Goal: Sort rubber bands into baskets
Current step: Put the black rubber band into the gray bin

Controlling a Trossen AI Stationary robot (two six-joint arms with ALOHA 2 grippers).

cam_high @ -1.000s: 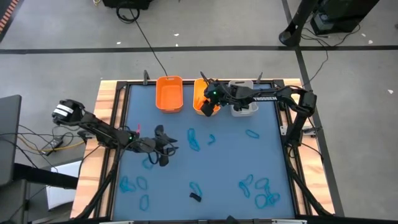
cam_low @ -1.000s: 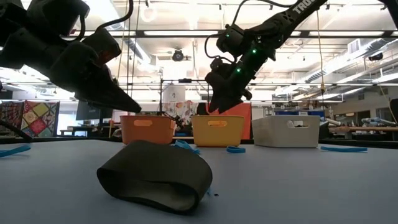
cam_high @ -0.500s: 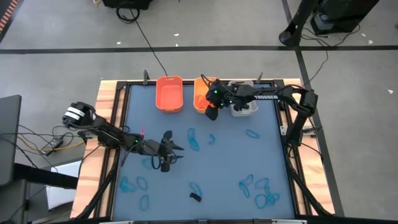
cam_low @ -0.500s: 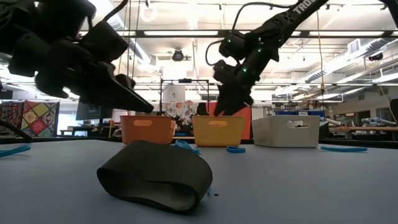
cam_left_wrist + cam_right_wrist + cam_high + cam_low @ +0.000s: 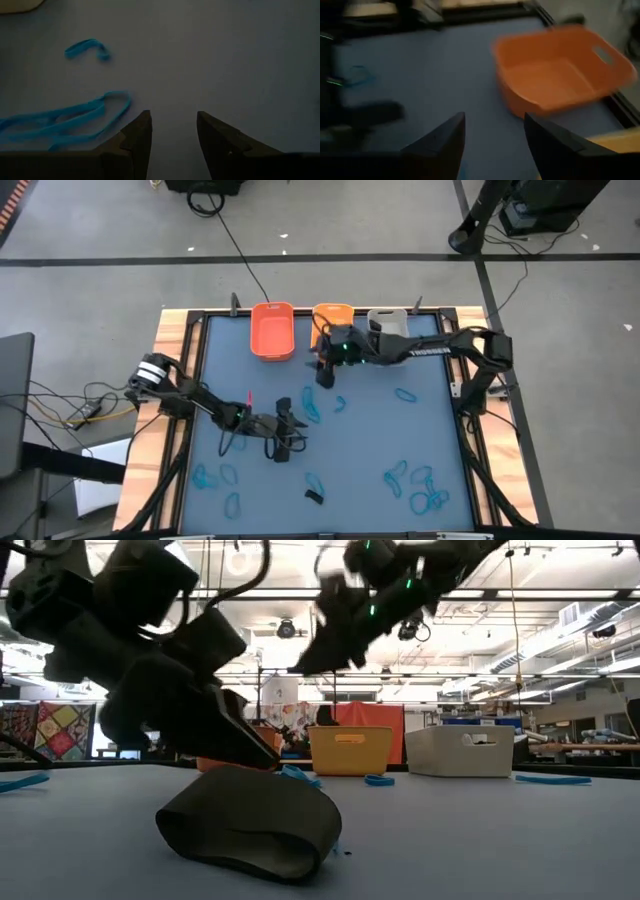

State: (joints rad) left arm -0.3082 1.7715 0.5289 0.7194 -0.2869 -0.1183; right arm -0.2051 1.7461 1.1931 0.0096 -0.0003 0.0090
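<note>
Three smooth rectangular plastic baskets in a row at the worktop's [image 5: 420, 430] far edge: orange [image 5: 271, 332], yellow-orange [image 5: 334, 315], pale grey-white [image 5: 388, 323]. Thin flat blue rubber bands [image 5: 418, 486] strewn over the matte blue surface, roughly a dozen, too tangled to count exactly. One chunky black band [image 5: 314, 497] near the front edge. Left hand [image 5: 287, 440] low at centre, fingers [image 5: 136, 137] parted, empty. Right hand [image 5: 322, 372] before the baskets, spread, empty.

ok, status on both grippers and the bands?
Left gripper open, low beside blue bands. Right gripper open, empty, near orange basket. Nothing blocking.
</note>
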